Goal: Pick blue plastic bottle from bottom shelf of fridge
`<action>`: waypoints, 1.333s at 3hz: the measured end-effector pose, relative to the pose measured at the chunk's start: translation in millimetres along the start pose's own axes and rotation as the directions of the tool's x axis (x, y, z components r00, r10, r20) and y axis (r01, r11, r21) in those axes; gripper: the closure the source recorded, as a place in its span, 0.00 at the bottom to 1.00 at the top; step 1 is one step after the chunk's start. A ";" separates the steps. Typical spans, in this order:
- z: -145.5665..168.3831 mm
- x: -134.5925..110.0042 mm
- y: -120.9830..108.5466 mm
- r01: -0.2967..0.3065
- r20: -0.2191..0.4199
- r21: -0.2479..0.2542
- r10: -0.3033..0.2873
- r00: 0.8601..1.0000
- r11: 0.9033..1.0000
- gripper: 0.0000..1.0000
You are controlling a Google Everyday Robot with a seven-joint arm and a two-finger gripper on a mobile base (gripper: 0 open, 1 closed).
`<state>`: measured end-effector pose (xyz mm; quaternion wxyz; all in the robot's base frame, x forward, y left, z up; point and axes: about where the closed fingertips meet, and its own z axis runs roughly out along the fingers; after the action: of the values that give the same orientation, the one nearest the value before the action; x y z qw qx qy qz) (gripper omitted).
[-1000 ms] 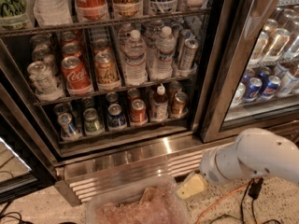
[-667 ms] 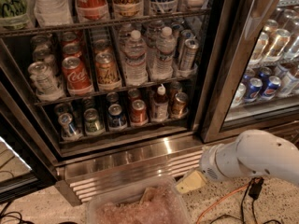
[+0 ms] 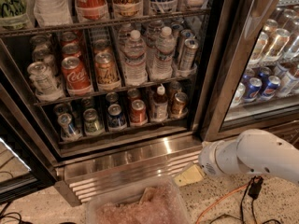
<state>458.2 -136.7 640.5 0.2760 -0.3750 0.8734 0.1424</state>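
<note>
The fridge (image 3: 219, 78) stands open in front of me, with a steel grille (image 3: 126, 169) along its base. On the bottom shelf (image 3: 121, 129) the blue plastic bottle (image 3: 160, 102) stands upright with its white cap, fifth row from the left, between a red can (image 3: 138, 112) and a bronze can (image 3: 178, 104). My white arm (image 3: 252, 160) comes in from the lower right. My gripper (image 3: 188, 175) shows as a pale tip at its end, low in front of the grille, below and right of the bottle, well apart from it.
Several cans fill the rest of the bottom shelf. Taller clear water bottles (image 3: 135, 57) and cans stand on the rack above. A clear bin (image 3: 140, 204) sits on the floor below the grille. An orange cable (image 3: 219, 202) lies on the floor. A closed glass door (image 3: 271, 69) is at the right.
My arm and gripper have moved slightly to the left, closer to the grille. The bottle and cans have not moved.
</note>
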 end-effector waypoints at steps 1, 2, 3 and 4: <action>10.8 -19.1 -10.5 -0.051 0.107 0.052 0.046 0.993 0.997 0.00; 32.0 -39.1 -20.6 -0.100 0.226 0.101 0.075 0.971 0.990 0.00; 43.1 -62.3 -39.8 -0.137 0.301 0.175 0.079 0.950 0.975 0.00; 43.5 -74.2 -43.9 -0.132 0.327 0.196 0.062 0.943 0.972 0.00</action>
<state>548.8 -103.8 647.3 0.4450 -0.2711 0.8452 0.1192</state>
